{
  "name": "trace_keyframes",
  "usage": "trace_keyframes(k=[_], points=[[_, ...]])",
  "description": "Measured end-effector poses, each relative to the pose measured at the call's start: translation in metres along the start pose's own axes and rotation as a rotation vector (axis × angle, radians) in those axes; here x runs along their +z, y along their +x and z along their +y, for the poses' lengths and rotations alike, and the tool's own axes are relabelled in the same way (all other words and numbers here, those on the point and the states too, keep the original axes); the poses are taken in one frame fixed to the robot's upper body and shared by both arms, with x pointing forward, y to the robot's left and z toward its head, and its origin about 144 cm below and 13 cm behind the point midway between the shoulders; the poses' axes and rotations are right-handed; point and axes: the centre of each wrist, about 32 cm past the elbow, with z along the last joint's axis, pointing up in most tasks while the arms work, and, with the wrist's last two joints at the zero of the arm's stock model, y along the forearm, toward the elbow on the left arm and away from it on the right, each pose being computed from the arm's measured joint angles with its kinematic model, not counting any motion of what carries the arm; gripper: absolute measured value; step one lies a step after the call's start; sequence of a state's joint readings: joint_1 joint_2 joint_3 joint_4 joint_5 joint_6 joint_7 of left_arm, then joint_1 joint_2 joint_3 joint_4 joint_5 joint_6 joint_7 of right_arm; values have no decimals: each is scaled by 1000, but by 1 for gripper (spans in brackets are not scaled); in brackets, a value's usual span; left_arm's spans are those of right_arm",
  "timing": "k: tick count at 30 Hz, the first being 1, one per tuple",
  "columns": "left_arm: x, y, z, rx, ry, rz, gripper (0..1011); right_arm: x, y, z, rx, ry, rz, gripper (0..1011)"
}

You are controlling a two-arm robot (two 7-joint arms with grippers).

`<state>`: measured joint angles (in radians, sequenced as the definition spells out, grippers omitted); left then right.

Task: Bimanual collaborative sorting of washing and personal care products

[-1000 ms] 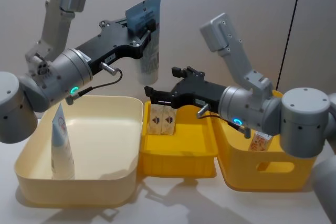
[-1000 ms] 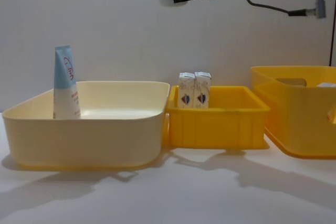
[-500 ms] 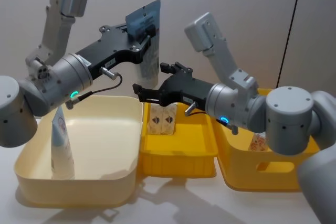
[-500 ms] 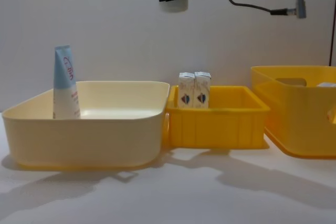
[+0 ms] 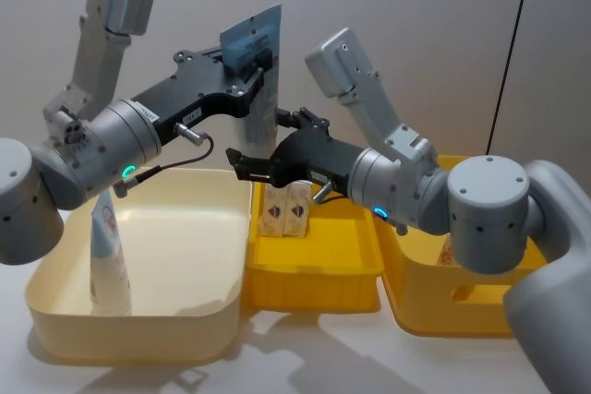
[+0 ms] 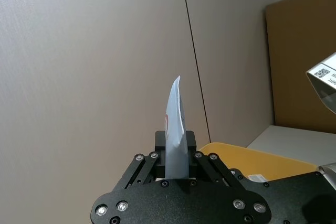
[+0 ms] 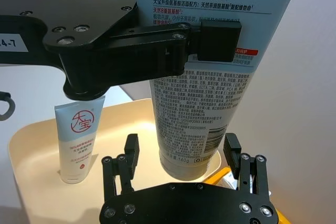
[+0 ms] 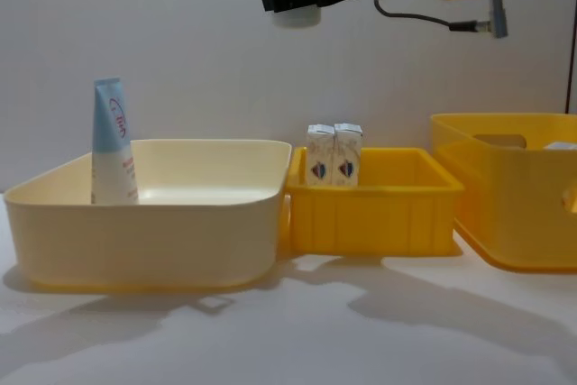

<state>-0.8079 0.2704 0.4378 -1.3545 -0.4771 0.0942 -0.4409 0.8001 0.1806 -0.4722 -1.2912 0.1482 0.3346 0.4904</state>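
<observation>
Left gripper (image 5: 257, 60): clamped on the upper part of the light-blue pouch (image 5: 262, 113), which hangs upright, high above where the cream bin (image 5: 185, 339) meets the small yellow bin (image 5: 314, 288). Right gripper (image 7: 181, 149): jaws apart, straddling the pouch's lower end; contact cannot be told.

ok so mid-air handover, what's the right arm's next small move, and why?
Probably close the right gripper on the held tube: its open fingers sit either side of the tube's lower end, while the left gripper is clamped on the flat top end.
</observation>
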Motion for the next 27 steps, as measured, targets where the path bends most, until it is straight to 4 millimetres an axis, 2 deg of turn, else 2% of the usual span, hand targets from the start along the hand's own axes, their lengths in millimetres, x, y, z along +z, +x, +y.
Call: trace_keyframes(k=[24, 27], points=[[-2, -1, -1, 3, 6, -2, 200, -2, -8, 12, -29, 22, 8, 1001], [-2, -1, -2, 4, 7, -4, 201, -2, -8, 12, -31, 22, 11, 965]])
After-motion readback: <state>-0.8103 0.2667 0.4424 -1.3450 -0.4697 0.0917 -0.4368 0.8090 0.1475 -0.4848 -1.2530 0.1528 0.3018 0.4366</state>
